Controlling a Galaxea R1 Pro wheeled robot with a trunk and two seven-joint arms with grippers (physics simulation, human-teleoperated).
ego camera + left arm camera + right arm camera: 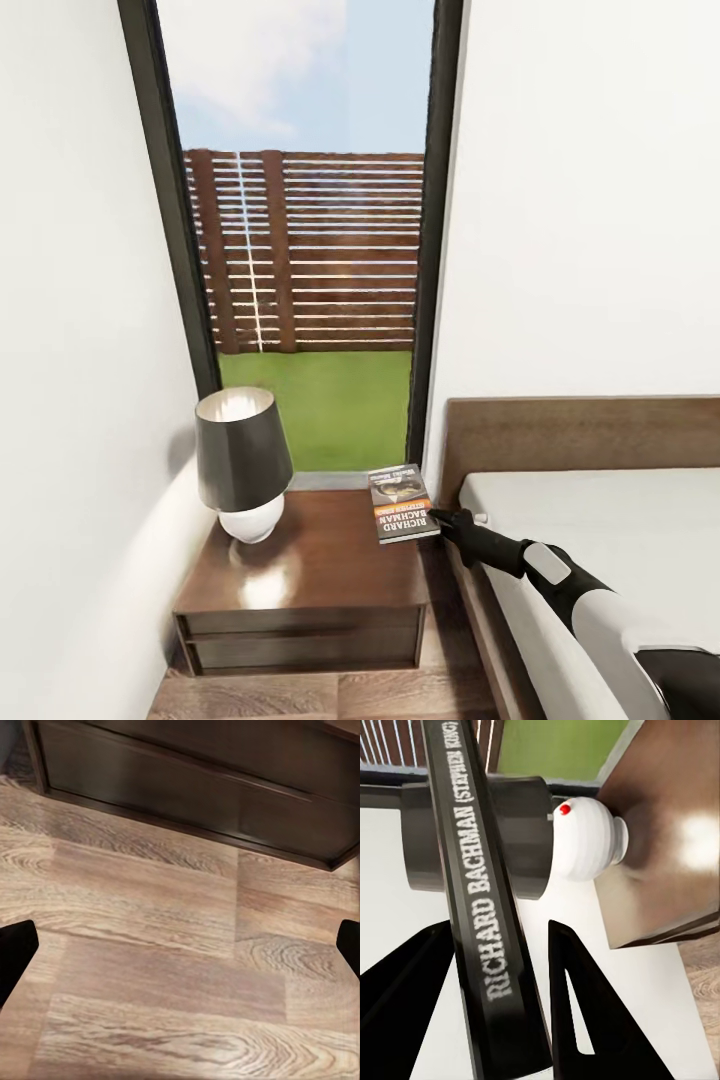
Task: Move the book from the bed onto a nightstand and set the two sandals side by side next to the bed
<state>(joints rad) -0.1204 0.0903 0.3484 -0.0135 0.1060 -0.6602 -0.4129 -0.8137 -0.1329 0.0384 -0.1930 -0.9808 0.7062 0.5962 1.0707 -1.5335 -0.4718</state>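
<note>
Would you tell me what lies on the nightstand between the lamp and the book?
Nothing: in the head view, the nightstand shows bare glossy top between the lamp and the book.

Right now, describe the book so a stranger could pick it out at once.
Find the tall window beside the bed; under it stands a dark nightstand with a black-shaded lamp. The book sits at the nightstand's bed-side edge, held by the right end effector. It is the thin dark paperback with RICHARD BACHMAN beside an orange band.
</note>
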